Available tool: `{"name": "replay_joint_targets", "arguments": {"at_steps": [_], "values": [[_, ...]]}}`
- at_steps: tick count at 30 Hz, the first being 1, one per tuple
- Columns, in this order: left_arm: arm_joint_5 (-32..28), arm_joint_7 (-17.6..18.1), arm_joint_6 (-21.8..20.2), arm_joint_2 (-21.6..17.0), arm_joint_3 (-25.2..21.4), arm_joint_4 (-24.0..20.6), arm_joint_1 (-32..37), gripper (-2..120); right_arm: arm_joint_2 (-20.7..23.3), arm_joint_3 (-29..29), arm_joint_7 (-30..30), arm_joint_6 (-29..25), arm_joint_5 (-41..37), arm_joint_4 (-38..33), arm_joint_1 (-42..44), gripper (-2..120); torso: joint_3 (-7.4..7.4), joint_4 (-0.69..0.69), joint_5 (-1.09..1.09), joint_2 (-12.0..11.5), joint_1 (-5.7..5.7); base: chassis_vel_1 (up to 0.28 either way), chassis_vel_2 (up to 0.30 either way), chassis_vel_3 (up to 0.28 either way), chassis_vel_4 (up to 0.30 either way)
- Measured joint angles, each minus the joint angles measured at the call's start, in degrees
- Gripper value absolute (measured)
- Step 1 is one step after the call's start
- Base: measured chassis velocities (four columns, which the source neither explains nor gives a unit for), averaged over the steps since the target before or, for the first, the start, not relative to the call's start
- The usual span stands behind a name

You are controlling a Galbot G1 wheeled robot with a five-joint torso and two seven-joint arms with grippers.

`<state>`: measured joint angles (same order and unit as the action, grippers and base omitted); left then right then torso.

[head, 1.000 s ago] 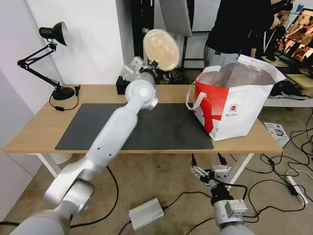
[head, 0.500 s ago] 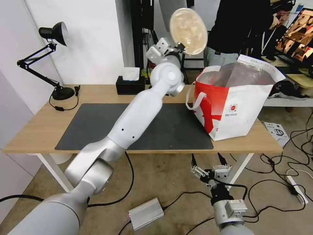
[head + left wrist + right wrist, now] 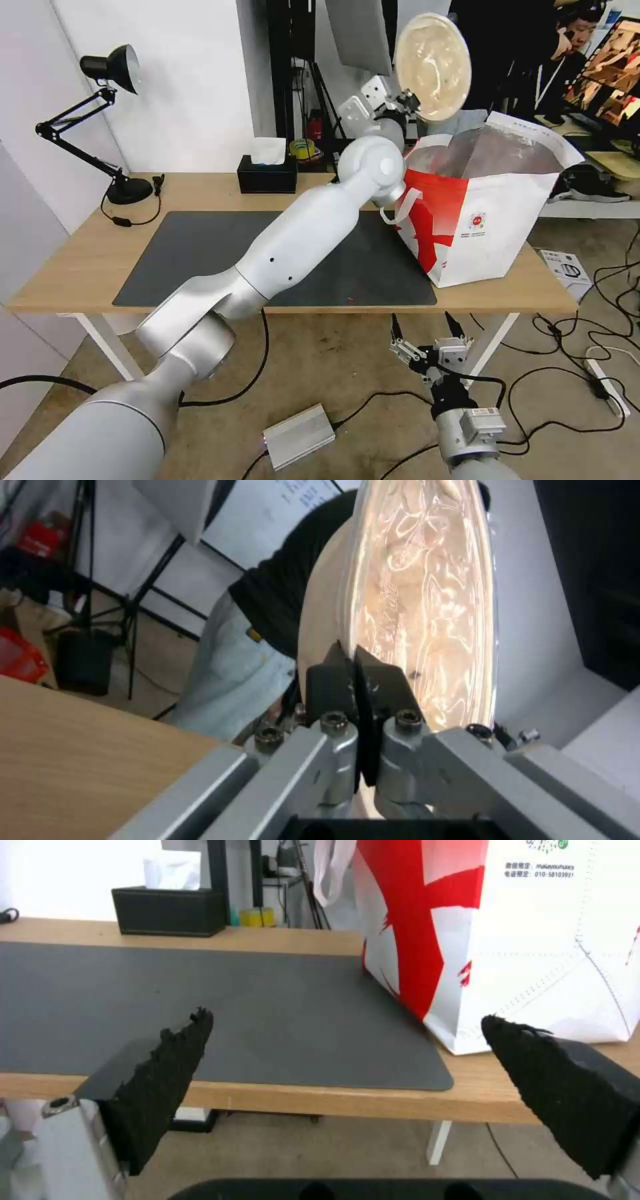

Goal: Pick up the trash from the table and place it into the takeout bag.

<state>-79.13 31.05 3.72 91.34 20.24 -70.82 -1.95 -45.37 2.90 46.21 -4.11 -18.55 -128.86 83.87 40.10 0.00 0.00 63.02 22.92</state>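
Note:
My left gripper is shut on the rim of the shallow beige bowl. It holds the bowl tilted on edge, high above the near left rim of the takeout bag. In the left wrist view the black jaws of the left gripper pinch the bowl's edge. The white-and-red bag stands open on the right end of the table, its foil lining showing. My right gripper is held open in front of the table's front edge. From its wrist I see the right gripper, the bag's side and the dark mat.
A black tissue box sits at the table's back edge, and a black desk lamp at the back left. Cables and a silver power box lie on the floor. A person stands behind the bag.
My left arm has swung the beige bowl right and upward, from above the table's back middle to above the bag's left rim. The right arm has stayed still.

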Motion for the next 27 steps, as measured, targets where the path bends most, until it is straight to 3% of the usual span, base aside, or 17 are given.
{"name": "replay_joint_targets", "arguments": {"at_steps": [9, 27], "values": [[2.48, -2.43, -0.27, -0.07, 5.39, 1.95, 0.43, 0, 0.0, 0.0, 0.0, 0.0, 0.0, 0.0, 0.0, 100, 0.0, 0.0, 0.0, 0.0, 0.0, 0.0, 0.0, 0.0, 0.0], [6.37, -4.54, -0.07, -0.14, 10.29, 5.8, 2.4, 0, 0.0, 0.0, 0.0, 0.0, 0.0, 0.0, 0.0, 100, 0.0, 0.0, -0.01, 0.0, 0.0, 0.0, 0.0, 0.0, 0.0]]}}
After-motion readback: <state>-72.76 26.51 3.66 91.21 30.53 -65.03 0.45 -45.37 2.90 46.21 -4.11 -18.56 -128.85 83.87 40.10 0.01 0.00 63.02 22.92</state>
